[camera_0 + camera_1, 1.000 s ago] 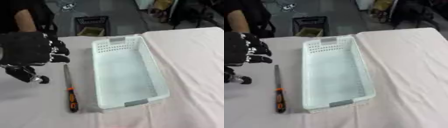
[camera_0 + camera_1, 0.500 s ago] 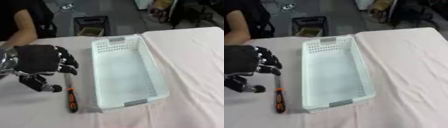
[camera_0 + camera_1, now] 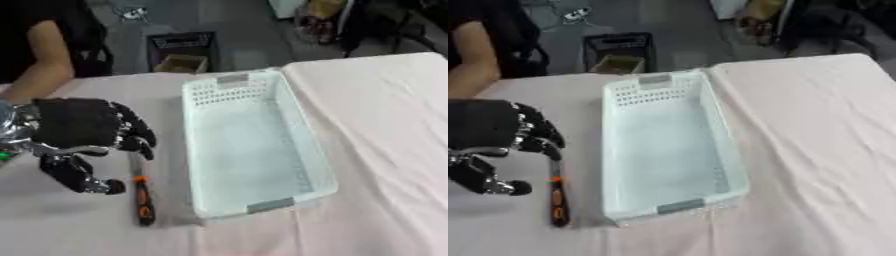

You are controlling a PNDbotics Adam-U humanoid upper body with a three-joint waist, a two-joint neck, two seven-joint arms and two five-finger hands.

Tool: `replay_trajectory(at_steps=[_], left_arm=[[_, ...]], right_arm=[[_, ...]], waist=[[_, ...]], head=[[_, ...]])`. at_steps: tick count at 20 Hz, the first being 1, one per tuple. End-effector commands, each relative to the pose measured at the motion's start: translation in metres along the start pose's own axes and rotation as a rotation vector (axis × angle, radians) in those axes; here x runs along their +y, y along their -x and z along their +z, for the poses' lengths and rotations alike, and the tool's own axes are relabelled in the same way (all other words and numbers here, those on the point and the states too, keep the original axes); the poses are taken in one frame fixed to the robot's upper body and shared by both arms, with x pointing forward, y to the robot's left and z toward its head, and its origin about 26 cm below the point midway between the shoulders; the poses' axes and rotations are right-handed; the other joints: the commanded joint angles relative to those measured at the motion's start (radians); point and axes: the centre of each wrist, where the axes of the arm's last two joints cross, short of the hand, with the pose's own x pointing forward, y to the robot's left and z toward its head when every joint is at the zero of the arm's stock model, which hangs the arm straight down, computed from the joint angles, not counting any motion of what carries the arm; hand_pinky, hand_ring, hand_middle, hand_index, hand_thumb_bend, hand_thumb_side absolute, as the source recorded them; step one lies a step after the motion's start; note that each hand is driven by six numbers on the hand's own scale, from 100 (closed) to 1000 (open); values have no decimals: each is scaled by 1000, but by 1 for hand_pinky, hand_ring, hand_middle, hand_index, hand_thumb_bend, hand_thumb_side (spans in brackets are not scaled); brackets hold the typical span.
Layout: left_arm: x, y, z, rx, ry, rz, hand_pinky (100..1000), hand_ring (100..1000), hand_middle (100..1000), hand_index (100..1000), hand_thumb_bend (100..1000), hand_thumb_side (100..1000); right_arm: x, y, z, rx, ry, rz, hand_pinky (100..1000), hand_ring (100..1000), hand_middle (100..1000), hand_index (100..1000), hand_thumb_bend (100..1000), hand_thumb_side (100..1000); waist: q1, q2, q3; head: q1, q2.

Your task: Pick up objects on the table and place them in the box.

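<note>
Fingers (image 3: 131, 132) of the left hand (image 3: 79, 132) are curled downward and spread a little apart, with the thumb (image 3: 83, 177) sticking out below them, and they close on nothing; the hand hangs over the left part of the tabletop (image 3: 385, 130), just above the upper end of a screwdriver (image 3: 140, 192). That screwdriver lies flat on the pale pink cloth, its metal shaft running up under the fingertips and its orange and black handle pointing toward the near edge; whether the fingertips touch the shaft cannot be told. Just to the right of the tool, nearly parallel with it, stands a long pale box (image 3: 302, 135) of plastic with a perforated far wall and grey grips at both short ends; nothing lies inside it. The box's left wall stands between the screwdriver and the inside of the box. To the right of the box the cloth shows only soft folds. Beyond the far edge of the tabletop a dark crate (image 3: 184, 42) sits on the floor with a small brownish carton (image 3: 179, 64) in front of it, and a person's bare arm (image 3: 44, 65) shows at the upper left, resting at the far left corner, apart from the tool and the box. The right hand does not show in either view.
</note>
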Motion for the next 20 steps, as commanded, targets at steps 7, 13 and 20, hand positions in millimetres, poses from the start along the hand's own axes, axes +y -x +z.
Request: replay_trajectory(at_steps=[7,13,20], left_arm=[[-6,-4,-1,-48,73,25,719,775,771,796,450,396],[-17,-7,-7,-82,117,29,721,773,766,792,432,399],[-28,-8,-13,-99,127,57,726,771,757,793,399,405]], right_arm=[[-5,-2,-4,-21,-7,10,303,412,467,679,100,692],[-5,-2,-4,-22,-9,6,303,412,467,679,100,693],[-4,-2,-4,-23,-9,3,304,412,467,679,100,693]], waist=[[3,-4,-7],[3,-2,-9],[3,0,-11]], head=[[-3,1],[-3,1],[-3,1]])
